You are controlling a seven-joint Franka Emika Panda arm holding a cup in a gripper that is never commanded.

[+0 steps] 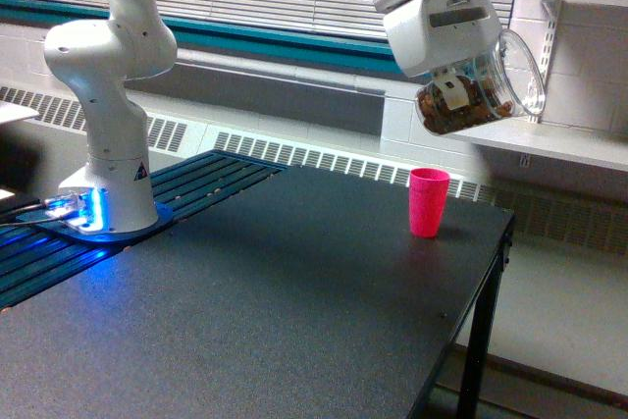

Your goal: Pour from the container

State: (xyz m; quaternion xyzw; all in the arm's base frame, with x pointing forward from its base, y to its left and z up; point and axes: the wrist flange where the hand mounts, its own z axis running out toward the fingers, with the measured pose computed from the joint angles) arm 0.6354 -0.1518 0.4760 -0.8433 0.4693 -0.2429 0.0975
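Dark table (245, 311): pink cup (429, 202) is stood upright, below the pincer. Pincer (453, 88): closed around the container (483, 92), which is held aloft, tipped sideways, brown bits gathered inside, rim turned away.

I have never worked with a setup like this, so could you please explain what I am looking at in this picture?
This is a single picture from a camera standing off to the side, not on the machine. The white jointed machine is a robot arm; its base, lit blue, is bolted at the exterior view's left onto a dark table. The arm reaches across the top of the picture and ends in a gripper, the part that grasps things. It is closed on a clear plastic container with brown bits inside, held in the air and tilted so its wide mouth faces the exterior view's right. Nothing is spilling yet. Below it, slightly left, a pink cup stands upright near the table's far edge.
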